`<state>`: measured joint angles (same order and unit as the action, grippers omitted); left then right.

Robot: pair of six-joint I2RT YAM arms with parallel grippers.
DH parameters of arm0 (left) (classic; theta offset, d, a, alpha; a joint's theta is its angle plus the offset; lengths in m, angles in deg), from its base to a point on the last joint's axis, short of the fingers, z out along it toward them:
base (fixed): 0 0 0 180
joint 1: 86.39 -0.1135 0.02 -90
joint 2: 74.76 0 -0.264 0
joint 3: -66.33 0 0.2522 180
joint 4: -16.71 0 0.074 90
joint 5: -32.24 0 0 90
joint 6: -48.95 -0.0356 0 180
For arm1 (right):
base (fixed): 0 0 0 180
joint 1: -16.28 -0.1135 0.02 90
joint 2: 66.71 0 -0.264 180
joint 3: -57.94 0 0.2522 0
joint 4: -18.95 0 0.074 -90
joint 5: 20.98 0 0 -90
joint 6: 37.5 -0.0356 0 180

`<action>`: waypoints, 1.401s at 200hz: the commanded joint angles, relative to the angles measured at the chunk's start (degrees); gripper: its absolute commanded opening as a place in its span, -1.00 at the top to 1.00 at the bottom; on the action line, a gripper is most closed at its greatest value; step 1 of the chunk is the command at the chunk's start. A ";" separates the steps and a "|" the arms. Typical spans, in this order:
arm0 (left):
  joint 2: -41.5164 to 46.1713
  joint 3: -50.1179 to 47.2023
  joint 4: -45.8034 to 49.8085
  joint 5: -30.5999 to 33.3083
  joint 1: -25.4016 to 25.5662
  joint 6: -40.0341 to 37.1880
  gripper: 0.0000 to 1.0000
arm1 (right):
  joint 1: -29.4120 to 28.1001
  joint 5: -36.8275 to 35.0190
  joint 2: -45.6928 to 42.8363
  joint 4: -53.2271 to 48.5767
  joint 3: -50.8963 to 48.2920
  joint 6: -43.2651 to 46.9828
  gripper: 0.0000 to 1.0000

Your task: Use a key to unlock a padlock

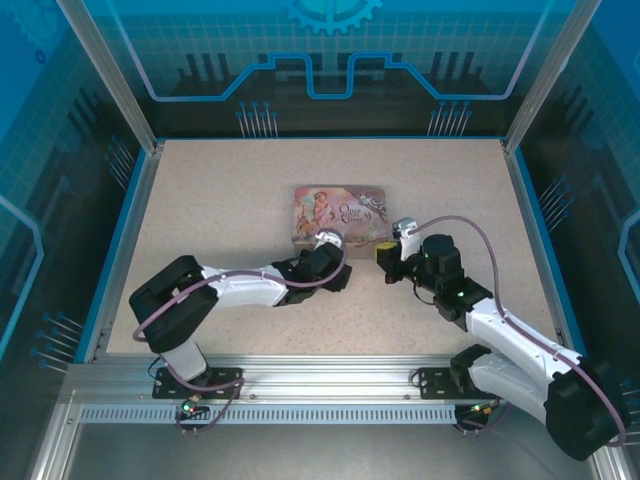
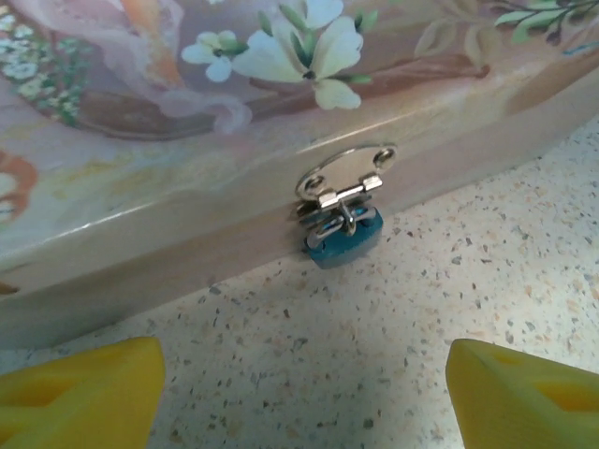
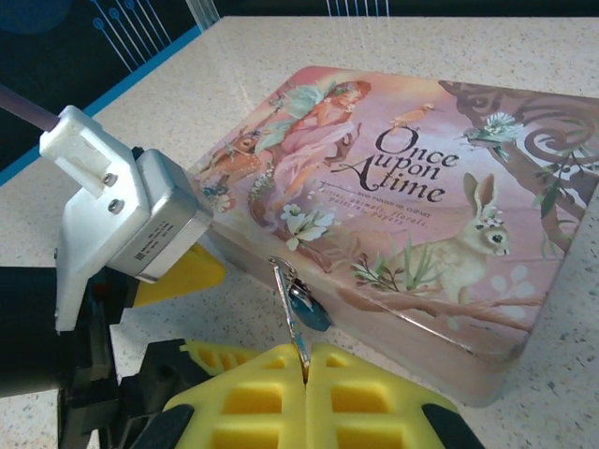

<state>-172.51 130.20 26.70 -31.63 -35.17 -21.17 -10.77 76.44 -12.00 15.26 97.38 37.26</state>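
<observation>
A small teal padlock hangs from the silver hasp on the front wall of the pink illustrated tin. My left gripper stands open just in front of it, one yellow finger on each side and nothing between them. In the right wrist view my right gripper is shut on the key, a thin metal blade that rises past the padlock to the hasp. I cannot tell whether the key sits in the lock. From above, both grippers meet at the tin's near edge.
The tin lies at the middle of the speckled table, which is walled by blue panels. The left arm's white wrist camera housing hangs close to the left of the key. There is free table to the left, right and behind the tin.
</observation>
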 commanded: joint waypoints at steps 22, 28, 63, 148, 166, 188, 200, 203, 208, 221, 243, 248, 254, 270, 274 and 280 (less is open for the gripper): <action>-4.33 4.63 -1.81 4.35 0.05 -1.66 -0.64 | -0.25 -1.99 -2.41 -3.46 1.10 -0.89 1.00; -4.54 4.90 -2.15 4.21 -0.32 -1.97 -0.65 | -0.20 -2.25 -2.71 -3.63 0.91 -0.70 1.00; -5.80 7.14 -2.22 4.12 -3.96 -4.00 -0.70 | -0.11 -2.76 -3.38 -4.53 0.22 0.26 1.00; -10.47 8.61 -4.02 3.21 -6.36 -7.07 -0.54 | 0.34 -2.68 -5.21 -4.62 -1.28 0.74 1.00; -11.46 8.43 -6.25 2.21 -6.34 -8.22 -0.37 | 0.33 -2.46 -5.53 -4.53 -1.64 0.92 1.00; -12.87 8.34 -8.37 2.73 -6.33 -9.35 -0.33 | 0.46 -2.25 -5.93 -4.53 -1.96 1.19 1.00; -13.48 8.60 -9.07 2.83 -6.35 -9.78 -0.30 | 0.48 -2.10 -6.18 -4.38 -2.03 1.18 1.00; -13.70 8.60 -9.22 2.87 -6.31 -9.90 -0.30 | 0.50 -2.02 -6.18 -4.36 -2.04 1.18 1.00; -13.97 8.73 -9.39 2.96 -6.37 -9.98 -0.29 | 0.50 -1.90 -6.28 -4.35 -2.17 1.18 1.00; -14.60 8.87 -9.95 3.34 -6.39 -10.18 -0.25 | 0.55 -1.84 -6.46 -4.37 -2.29 1.27 1.00; -14.88 8.69 -11.31 4.02 -6.34 -10.40 -0.17 | 0.59 -1.48 -6.64 -4.62 -2.38 1.27 1.00; -14.92 8.67 -11.54 4.09 -6.35 -10.52 -0.16 | 0.59 -1.37 -6.71 -4.62 -2.38 1.28 1.00; -14.92 8.69 -11.76 4.19 -6.34 -10.61 -0.15 | 0.58 -1.36 -6.72 -4.62 -2.44 1.20 1.00; -14.92 8.78 -12.29 4.74 -6.35 -10.77 -0.09 | 0.64 -1.19 -6.89 -4.53 -2.68 1.11 1.00; -14.92 8.86 -12.36 4.83 -6.37 -10.81 -0.07 | 0.60 -1.23 -6.91 -4.53 -2.73 1.03 1.00; -14.92 8.86 -12.55 4.83 -6.39 -10.86 -0.04 | 0.59 -1.27 -6.90 -4.53 -2.80 1.09 1.00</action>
<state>-187.03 138.13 17.28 -28.40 -41.62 -30.92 -10.66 74.17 -17.98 11.15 95.54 37.74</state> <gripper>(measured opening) 0.542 0.044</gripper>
